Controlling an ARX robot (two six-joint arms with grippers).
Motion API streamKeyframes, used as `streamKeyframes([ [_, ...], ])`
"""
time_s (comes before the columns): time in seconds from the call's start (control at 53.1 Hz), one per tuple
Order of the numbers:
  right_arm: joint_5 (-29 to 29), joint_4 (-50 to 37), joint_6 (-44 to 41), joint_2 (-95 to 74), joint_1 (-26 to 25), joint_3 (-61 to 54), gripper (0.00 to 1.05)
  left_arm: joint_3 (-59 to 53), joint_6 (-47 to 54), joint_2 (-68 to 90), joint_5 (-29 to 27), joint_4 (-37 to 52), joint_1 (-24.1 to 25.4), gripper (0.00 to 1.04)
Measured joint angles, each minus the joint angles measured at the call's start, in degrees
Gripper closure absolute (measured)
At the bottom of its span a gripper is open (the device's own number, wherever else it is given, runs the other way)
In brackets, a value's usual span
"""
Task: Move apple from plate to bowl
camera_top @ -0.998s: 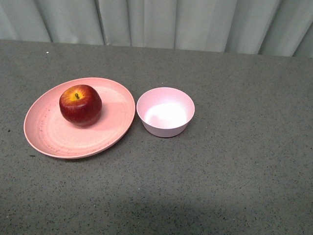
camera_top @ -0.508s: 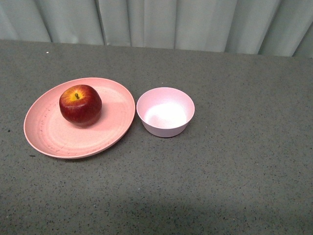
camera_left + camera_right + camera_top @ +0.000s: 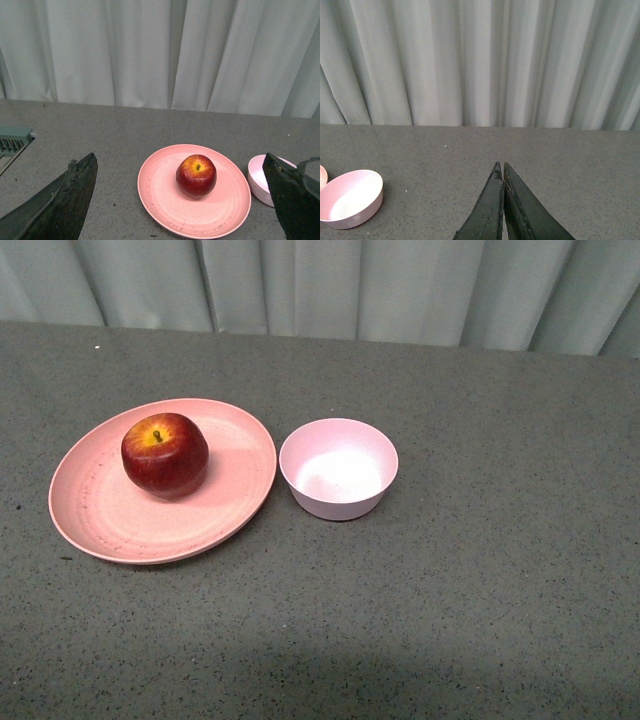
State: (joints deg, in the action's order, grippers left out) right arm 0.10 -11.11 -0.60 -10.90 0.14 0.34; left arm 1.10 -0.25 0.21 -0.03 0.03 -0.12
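The dark-red apple (image 3: pixel 165 454) with a yellow patch at its stem sits on the wide salmon-pink plate (image 3: pixel 110 515) at the left of the grey table. The small pale-pink bowl (image 3: pixel 338 468) stands empty just right of the plate. In the left wrist view my left gripper (image 3: pixel 181 159) is open wide and empty, short of the apple (image 3: pixel 196 176) and plate (image 3: pixel 165 195), with the bowl (image 3: pixel 257 175) partly behind one finger. In the right wrist view my right gripper (image 3: pixel 500 164) is shut and empty, off to the side of the bowl (image 3: pixel 349 198). Neither arm shows in the front view.
A grey speckled tabletop (image 3: pixel 480 570) runs back to a pale curtain (image 3: pixel 330 285). A grey-green ribbed object (image 3: pixel 12 142) lies at the table's edge in the left wrist view.
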Motion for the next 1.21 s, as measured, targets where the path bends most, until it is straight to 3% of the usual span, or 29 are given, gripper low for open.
streamKeyframes([
  [0.094,0.0,1.0,0.0,1.0,0.0,0.0,1.04,0.0,0.0,0.0,0.0,0.0,0.0,0.07],
  [0.207,-0.1,10.5,0.0,8.7,0.0,0.0,1.04,0.0,0.0,0.0,0.0,0.0,0.0,0.07],
  [0.377,-0.1,11.0,0.0,10.6,0.0,0.0,1.04,0.0,0.0,0.0,0.0,0.0,0.0,0.07],
  [0.527,-0.1,11.0,0.0,10.6,0.0,0.0,0.73,0.0,0.0,0.0,0.0,0.0,0.0,0.07],
  [0.697,-0.1,11.0,0.0,10.6,0.0,0.0,0.49,0.0,0.0,0.0,0.0,0.0,0.0,0.07],
  [0.885,-0.1,11.0,0.0,10.6,0.0,0.0,0.10,0.0,0.0,0.0,0.0,0.0,0.0,0.07],
  [0.96,-0.1,11.0,0.1,10.6,0.0,0.0,0.09,0.0,0.0,0.0,-0.1,0.0,0.0,0.07],
  [0.979,-0.1,11.0,0.0,10.6,0.0,0.0,0.10,0.2,-0.4,0.5,-1.8,-0.9,-0.6,0.07],
  [0.998,-0.1,11.0,0.0,10.6,0.0,0.0,0.10,1.6,-2.8,2.5,-7.6,-5.0,-2.3,0.07],
  [1.092,0.0,11.0,0.0,10.7,0.0,0.0,0.09,3.2,-6.9,10.4,-16.1,-7.4,-4.5,0.07],
  [1.205,-0.1,11.0,0.0,10.7,0.0,0.0,0.09,3.7,-9.7,21.0,-16.0,1.0,-4.6,0.07],
])
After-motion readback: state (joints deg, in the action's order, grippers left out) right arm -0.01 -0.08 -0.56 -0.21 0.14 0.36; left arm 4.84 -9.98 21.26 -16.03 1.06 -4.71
